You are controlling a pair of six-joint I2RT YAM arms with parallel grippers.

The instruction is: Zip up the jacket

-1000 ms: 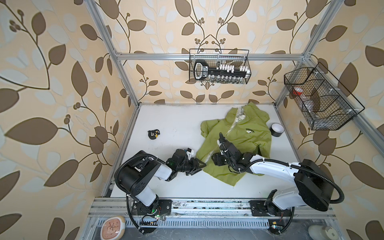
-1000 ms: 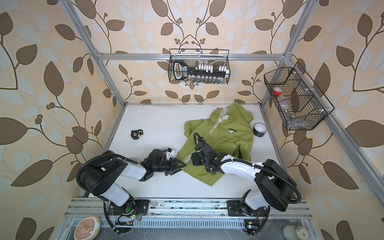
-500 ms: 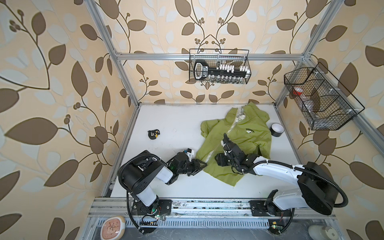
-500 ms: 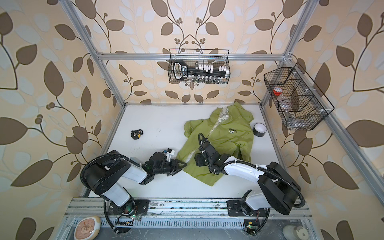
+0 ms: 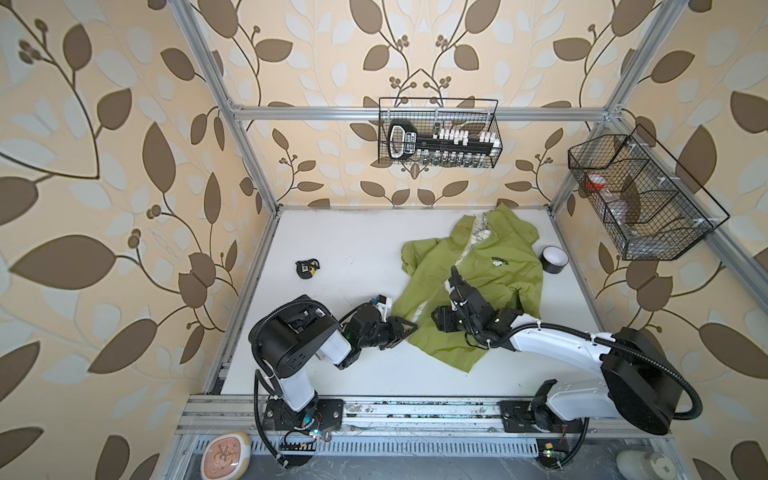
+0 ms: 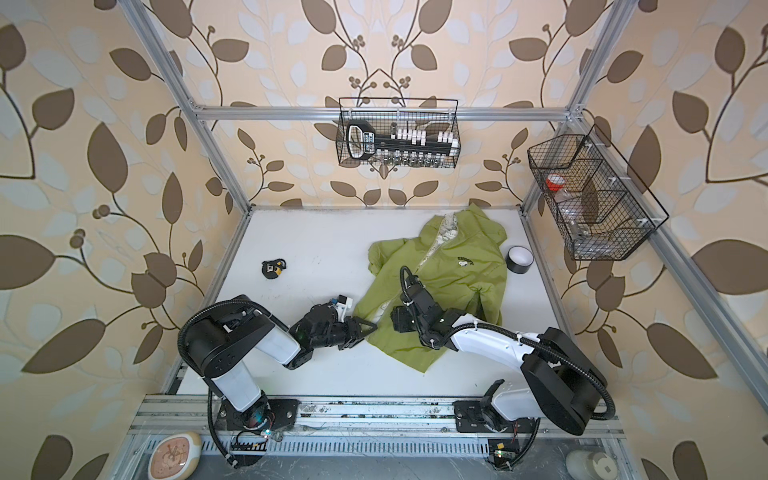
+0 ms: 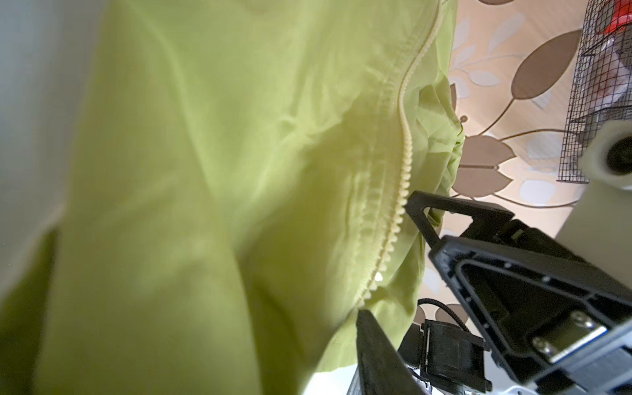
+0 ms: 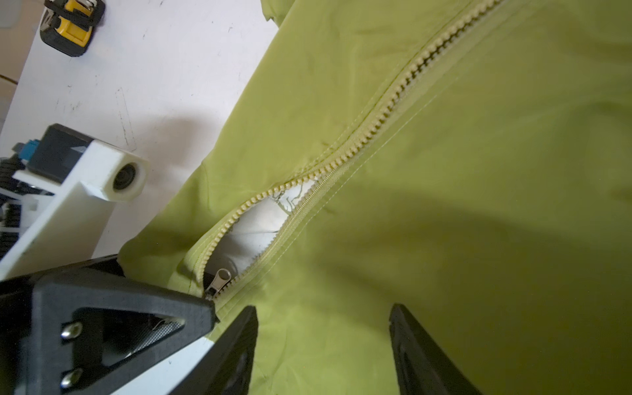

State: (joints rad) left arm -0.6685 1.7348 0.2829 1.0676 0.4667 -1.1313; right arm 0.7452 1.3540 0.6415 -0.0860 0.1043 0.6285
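**Jacket flat on the table, zip open at the hem**

Jacket (image 5: 494, 282) lies spread on the right half of the white table (image 5: 353, 249), hood toward the back wall and hem toward the front rail, chest logo facing up. Its zipper (image 8: 376, 130) is not done up. The metal slider (image 8: 219, 278) sits at the hem end, and just above it the two rows of teeth part around a gap of pale lining. Farther up they lie close together.

The left gripper (image 7: 386, 260) is at the hem corner by the slider. Its two fingers stand apart with the jacket's edge and a run of teeth between them, not pinched tight. The right gripper (image 8: 321, 314) is over the green fabric just beside the zip, jaws spread wide and holding nothing. Whether it touches the cloth is unclear.

A small black-and-yellow object (image 5: 306, 268) lies well apart on the left of the table. A roll of black tape (image 5: 554, 258) stands just beside the jacket's right sleeve.
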